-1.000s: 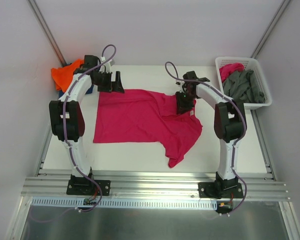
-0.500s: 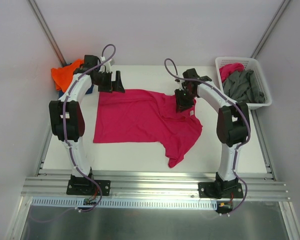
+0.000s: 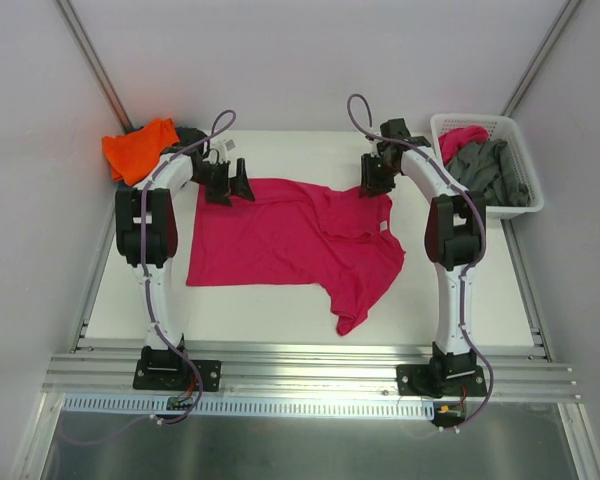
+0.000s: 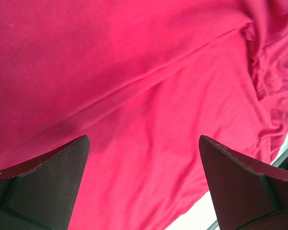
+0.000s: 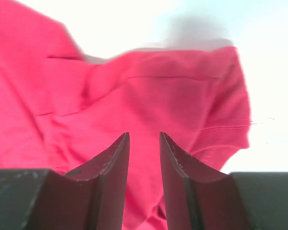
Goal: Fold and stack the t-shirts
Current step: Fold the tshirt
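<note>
Two arms: only the right shifted toward the far side of the table (image 3: 280,310) within the last second.
Right gripper (image 3: 375,180): gone from the middle-right of the magenta t-shirt (image 3: 280,235), carried back to hang over its far right corner; fingers (image 5: 110,167) only a narrow slit apart, a shade wider than a moment ago, nothing between them.
Left gripper (image 3: 228,183): nudged slightly nearer, over the far left corner of the same shirt; spread wide, poised above the cloth, holding nothing.
Magenta t-shirt: unmoved; spread mostly flat mid-table, rumpled on its right side, one tail trailing toward the near edge.
Meaning for the task: judged a repositioning, lining up on the two far corners, probably ahead of a pinch to flatten or fold; this shirt not yet folded.
Orange t-shirt (image 3: 135,148): heaped at the far left corner, more exposed now with the left arm swung aside.
Basket (image 3: 525,205): white lattice, just off the table's far right corner, holding grey t-shirts (image 3: 485,170) and some pink cloth (image 3: 460,138).
Surface: white, matte, smooth; little grip on the cloth expected.
Room: pale plain walls close on three sides, metal struts in the far corners, aluminium rail (image 3: 310,365) at the near edge carrying both bases.
</note>
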You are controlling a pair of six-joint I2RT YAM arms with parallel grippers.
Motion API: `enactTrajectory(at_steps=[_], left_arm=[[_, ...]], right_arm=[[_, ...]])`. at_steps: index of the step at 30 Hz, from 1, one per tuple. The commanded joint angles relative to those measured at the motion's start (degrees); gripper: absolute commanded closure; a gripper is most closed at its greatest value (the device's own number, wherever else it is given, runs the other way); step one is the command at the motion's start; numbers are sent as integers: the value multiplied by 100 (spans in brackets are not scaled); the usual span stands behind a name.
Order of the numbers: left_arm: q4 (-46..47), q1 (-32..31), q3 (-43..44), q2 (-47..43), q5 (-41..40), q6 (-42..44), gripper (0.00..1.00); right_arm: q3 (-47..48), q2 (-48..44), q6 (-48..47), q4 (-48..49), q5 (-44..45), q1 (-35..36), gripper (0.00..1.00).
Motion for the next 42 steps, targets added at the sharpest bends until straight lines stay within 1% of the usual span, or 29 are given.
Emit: enactTrajectory(at_steps=[1, 7, 13, 19, 26, 34, 38, 39, 42], left_arm=[[-104, 68, 311, 133, 280, -193, 1], [-140, 68, 311, 317, 377, -280, 1], [-210, 68, 206, 186, 289, -149, 1], [-298, 77, 92, 55, 315, -131, 1], [-324, 77, -295, -288, 403, -149, 1], [-421, 95, -471, -526, 87, -34, 1], [-430, 104, -252, -421, 34, -52, 1], [-447, 252, -156, -377, 130, -61, 1], [-456, 244, 327, -228, 140, 44, 1]], right_arm=[[200, 103, 130, -67, -63, -154, 65], [15, 305, 227, -67, -134, -409, 64], [481, 717, 323, -58, -64, -628, 63], [1087, 1017, 631, 47, 6, -734, 53], [1782, 1316, 789, 346, 130, -805, 52], [1905, 1378, 877, 417, 384, -787, 52], [1809, 1334, 833, 355, 464, -735, 52], [1748, 1316, 807, 346, 472, -717, 52], [1747, 1220, 597, 355, 271, -656, 55]])
